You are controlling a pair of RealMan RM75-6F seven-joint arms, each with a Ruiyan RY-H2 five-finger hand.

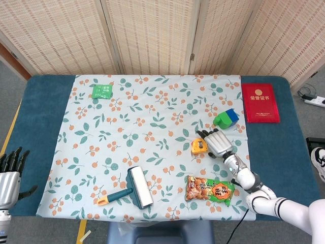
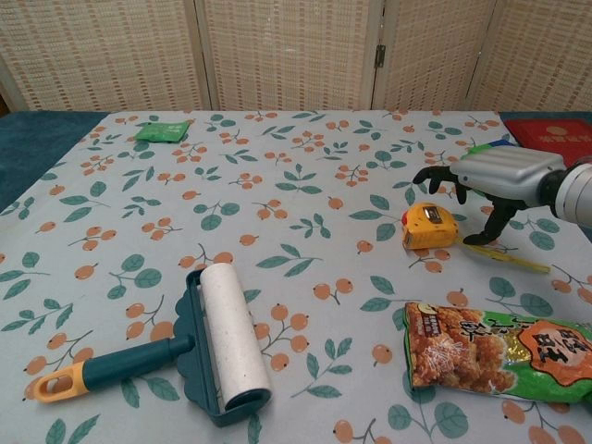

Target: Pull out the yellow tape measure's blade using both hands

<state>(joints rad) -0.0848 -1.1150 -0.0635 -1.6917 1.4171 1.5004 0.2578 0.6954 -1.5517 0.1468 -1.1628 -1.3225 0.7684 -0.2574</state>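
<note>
The right hand point(image 1: 217, 143) hangs just to the right of the yellow tape measure point(image 1: 199, 146), fingers spread and curled downward, holding nothing. From the chest view the same right hand point(image 2: 495, 180) is just beside and a bit above the tape measure point(image 2: 429, 227), fingertips point(image 2: 421, 173) pointing toward it, and there's a visible gap between them and the case, so no contact as far as I can tell. The thumb reaches down near the short bit of yellow blade point(image 2: 507, 258) that's already sticking out to the right of the case, lying flat on the cloth.

The left hand point(image 1: 10, 175) is way off at the bottom left corner of the head view, over the bare blue table, fingers apart and pointing up, nothing in it. The chest view doesn't catch it.

One tape measure, sitting right of center on the floral tablecloth point(image 1: 132, 127). Around it, one each: a green and blue toy block point(image 1: 226, 118) just behind the right hand, a snack bag point(image 1: 209, 189) in front of the tape measure near the table's front edge, a teal lint roller point(image 1: 133, 189) with a yellow-tipped handle at front center, a small green packet point(image 1: 102, 91) far back left, and a red certificate booklet point(image 1: 260, 102) on the bare blue table point(image 1: 40, 107) at back right.
</note>
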